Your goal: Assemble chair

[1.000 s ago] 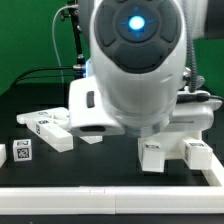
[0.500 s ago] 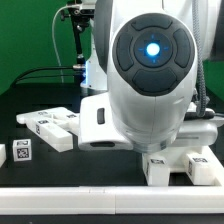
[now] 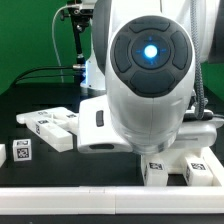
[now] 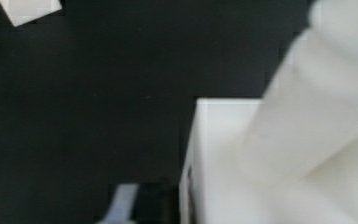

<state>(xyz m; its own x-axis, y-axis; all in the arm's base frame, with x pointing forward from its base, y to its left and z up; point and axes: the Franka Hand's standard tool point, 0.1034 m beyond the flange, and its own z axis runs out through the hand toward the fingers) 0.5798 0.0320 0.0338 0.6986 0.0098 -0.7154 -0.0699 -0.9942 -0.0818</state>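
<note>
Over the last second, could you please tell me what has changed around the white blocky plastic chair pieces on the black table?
The glossy white robot arm swung lower and toward the exterior view's right, then barely moved. The two tagged white blocks beneath it now sit lower in the picture; whether the gripper holds them is hidden. The long tagged white pieces at the exterior view's left stayed put.

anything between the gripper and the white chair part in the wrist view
Nothing visible does: the wrist view shows the white chair part close up and blurred, with black table and a small white piece at the top left next to it.
</note>
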